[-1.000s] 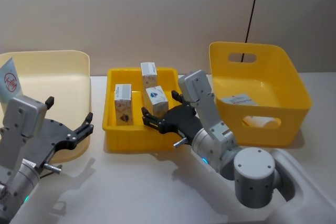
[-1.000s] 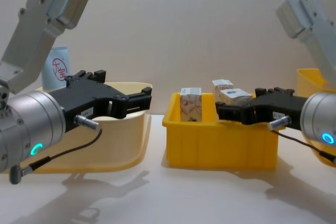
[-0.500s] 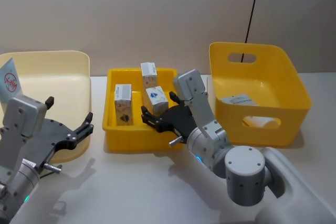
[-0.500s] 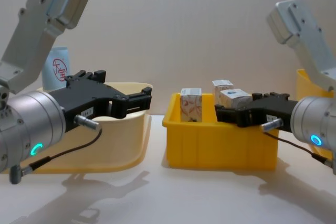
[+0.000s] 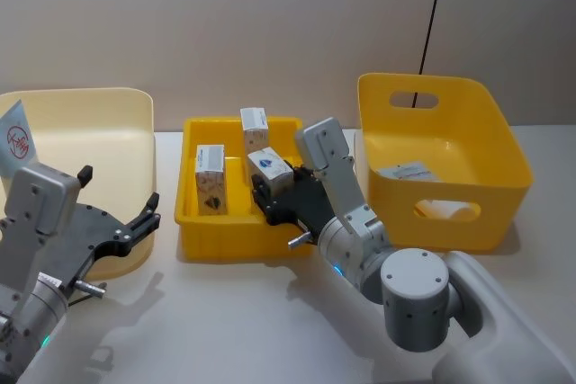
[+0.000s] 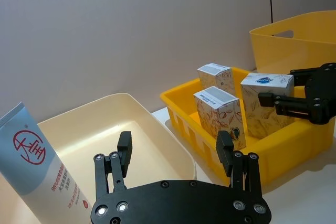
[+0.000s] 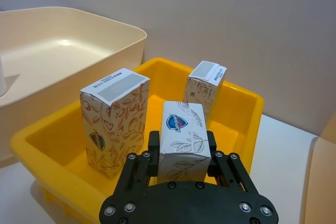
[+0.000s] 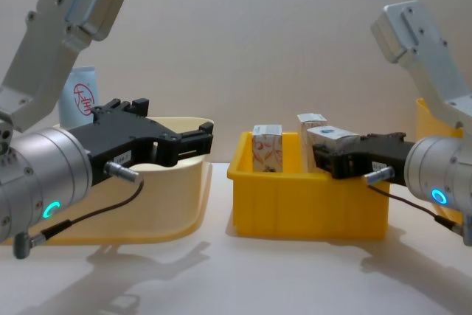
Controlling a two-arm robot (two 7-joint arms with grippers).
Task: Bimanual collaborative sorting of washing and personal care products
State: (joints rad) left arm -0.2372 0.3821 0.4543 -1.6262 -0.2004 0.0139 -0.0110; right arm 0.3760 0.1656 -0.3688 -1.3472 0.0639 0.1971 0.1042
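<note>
— Starting with the biggest things, what's around you?

— A cream tub (image 5: 85, 123) sits at my left, a deep yellow basket (image 5: 441, 164) with handle slots at my right, and a low yellow tray (image 5: 236, 222) lies between them on the table (image 5: 225, 321).

— Where are your arms?

— My left gripper (image 8: 181, 140) hangs at the cream tub's near rim, fingers spread wide with nothing between them. My right gripper (image 7: 181, 148) reaches into the low tray from the basket side.

— What has the right one got?

— Its fingers (image 7: 153, 145) press both sides of a floral carton with a blue oval logo (image 7: 181, 137); I've closed on it. That carton stands in the tray, on the side nearer the basket.

— And the other products?

— Two more floral cartons stand upright in the same tray: one (image 5: 211, 177) on the side nearer the cream tub, one (image 5: 255, 129) at the far wall. A pale-blue tube with a red round logo (image 6: 37, 166) leans in the cream tub at its outer edge. In the basket lie a flat white packet (image 5: 403, 171) and something pale (image 5: 447, 209) I can't identify.
</note>
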